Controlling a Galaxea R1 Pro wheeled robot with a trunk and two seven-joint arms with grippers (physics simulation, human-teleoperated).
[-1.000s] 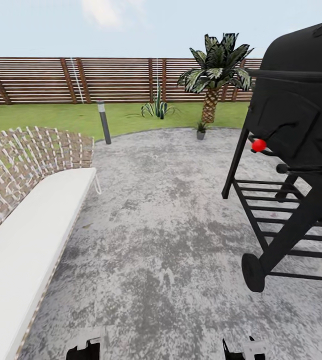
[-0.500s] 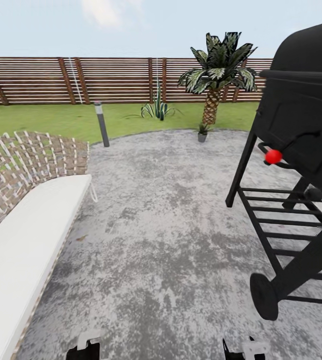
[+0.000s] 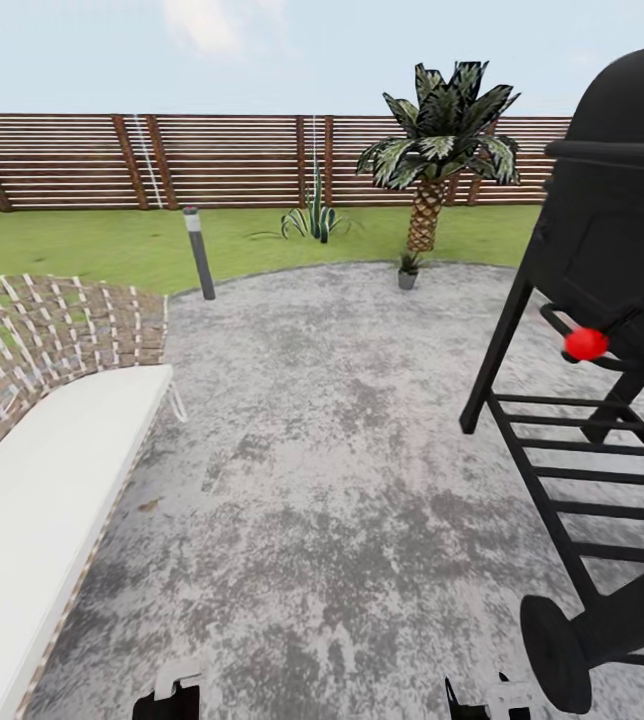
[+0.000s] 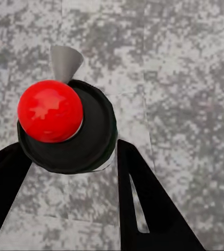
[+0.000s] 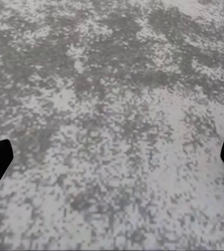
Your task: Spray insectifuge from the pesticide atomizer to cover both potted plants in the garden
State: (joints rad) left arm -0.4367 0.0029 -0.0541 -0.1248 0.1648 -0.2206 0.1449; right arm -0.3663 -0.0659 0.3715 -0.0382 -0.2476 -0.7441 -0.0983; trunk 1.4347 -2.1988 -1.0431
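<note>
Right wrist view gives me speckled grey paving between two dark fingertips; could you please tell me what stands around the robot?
Observer: In the head view, a black barrel grill on a wheeled metal stand stands close on the robot's right.
Operator: Thank you. And what is on the left?
Observer: A woven wicker lounger with a white cushion runs along the left side.
Operator: Is there anything straight ahead?
Observer: A grey bollard lamp post stands at the paving's far edge, where the green lawn begins.
</note>
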